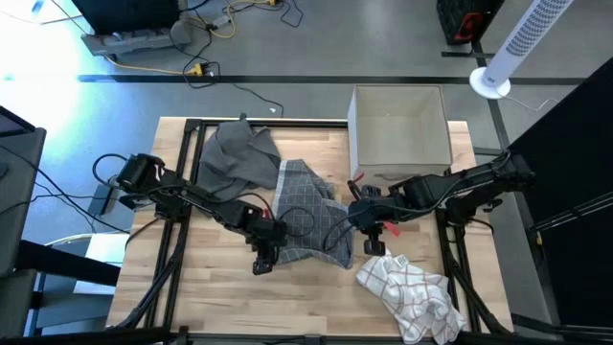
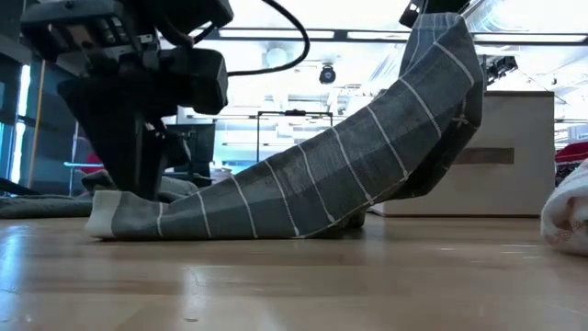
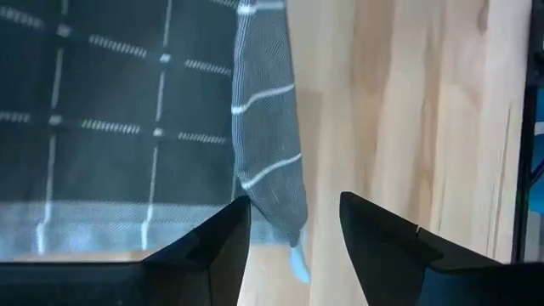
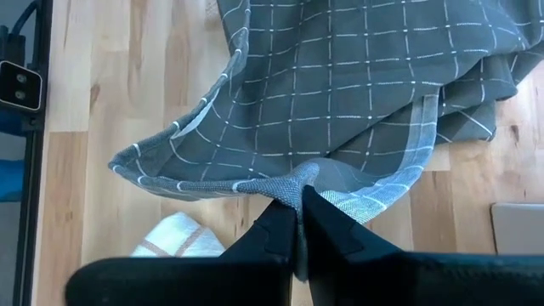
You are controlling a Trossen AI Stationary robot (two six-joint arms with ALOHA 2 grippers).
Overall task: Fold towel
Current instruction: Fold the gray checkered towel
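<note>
Two corners of the grey towel (image 1: 308,216) are in play mid-table: one is pinched and lifted high by the right gripper (image 4: 297,223), fingers clamped together on the hem, while the left gripper (image 3: 293,229) is parted over the other at table level. That thin pinch could easily be lost if tugged.

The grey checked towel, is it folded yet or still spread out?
Neither: the grey checked towel is half lifted, the right end effector pinching one edge high, the other end on the table.
</note>
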